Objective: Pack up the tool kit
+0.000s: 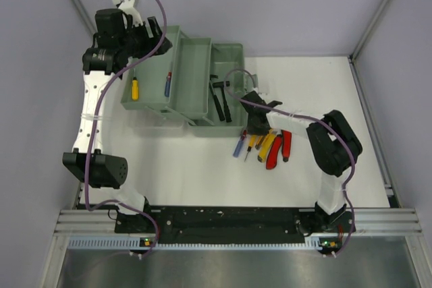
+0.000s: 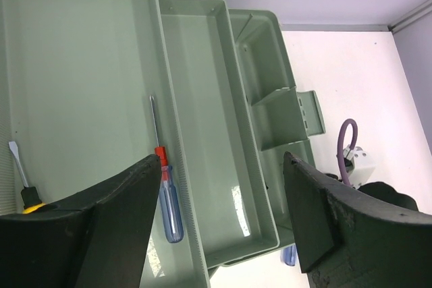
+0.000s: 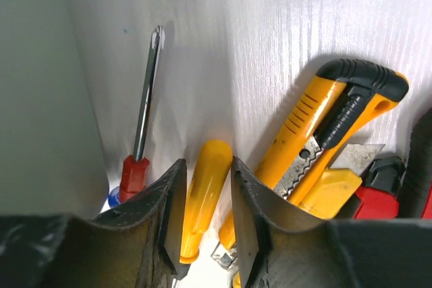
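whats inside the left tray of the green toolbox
The left tray holds a yellow-handled screwdriver and a blue-handled screwdriver with a red collar. From above, the left arm covers the tray's far corner.

On the right wrist camera, the loose yellow screwdriver (image 3: 206,190) lies between the fingers of the right gripper (image 3: 207,173). Its shaft is lost toward 6 o'clock, and I can't tell whether the pads press it. The blue screwdriver (image 3: 138,139) has its handle almost wholly behind the finger at 7 o'clock. The red pliers (image 3: 378,190) are cut off at 3 o'clock.

On the left wrist camera, a finger at 8 o'clock covers the handle of the packed yellow screwdriver (image 2: 20,180). The toolbox (image 2: 223,99) runs off the 12 and 9 o'clock edges.

Overhead, the hammers (image 1: 220,99) read as two separate dark shapes to me.
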`<state>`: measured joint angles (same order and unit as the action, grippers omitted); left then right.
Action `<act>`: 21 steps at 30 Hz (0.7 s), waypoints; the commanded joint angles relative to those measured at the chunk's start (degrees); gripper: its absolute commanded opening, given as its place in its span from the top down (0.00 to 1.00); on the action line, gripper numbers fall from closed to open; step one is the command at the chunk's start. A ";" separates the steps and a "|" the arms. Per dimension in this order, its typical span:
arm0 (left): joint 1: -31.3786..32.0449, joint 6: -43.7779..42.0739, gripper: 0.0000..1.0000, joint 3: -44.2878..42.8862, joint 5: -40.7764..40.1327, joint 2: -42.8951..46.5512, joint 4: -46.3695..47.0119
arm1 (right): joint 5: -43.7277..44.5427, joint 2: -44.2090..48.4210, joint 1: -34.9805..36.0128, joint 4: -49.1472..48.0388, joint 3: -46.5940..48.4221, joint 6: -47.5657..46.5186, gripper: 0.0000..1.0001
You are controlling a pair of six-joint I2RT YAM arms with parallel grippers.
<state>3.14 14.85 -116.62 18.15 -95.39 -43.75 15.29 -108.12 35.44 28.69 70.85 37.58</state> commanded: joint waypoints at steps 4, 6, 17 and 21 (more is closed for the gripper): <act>-0.24 0.00 0.23 1.31 0.39 2.76 2.70 | 2.72 0.89 1.74 4.45 -4.84 1.88 0.83; -0.24 0.26 0.23 1.31 0.92 2.50 2.88 | 3.87 2.20 1.74 4.36 -5.02 2.23 0.92; 0.90 -0.26 0.23 2.97 11.80 3.55 6.03 | 2.38 15.46 -1.86 0.06 -2.21 0.22 1.00; 2.57 -1.49 0.23 4.03 17.61 4.16 7.71 | -0.43 21.44 -5.20 -1.35 -0.10 -2.77 1.00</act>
<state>3.97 14.83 -113.32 27.81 -94.74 -41.17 16.73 -94.63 33.32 30.24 66.81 38.02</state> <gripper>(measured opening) 0.771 0.075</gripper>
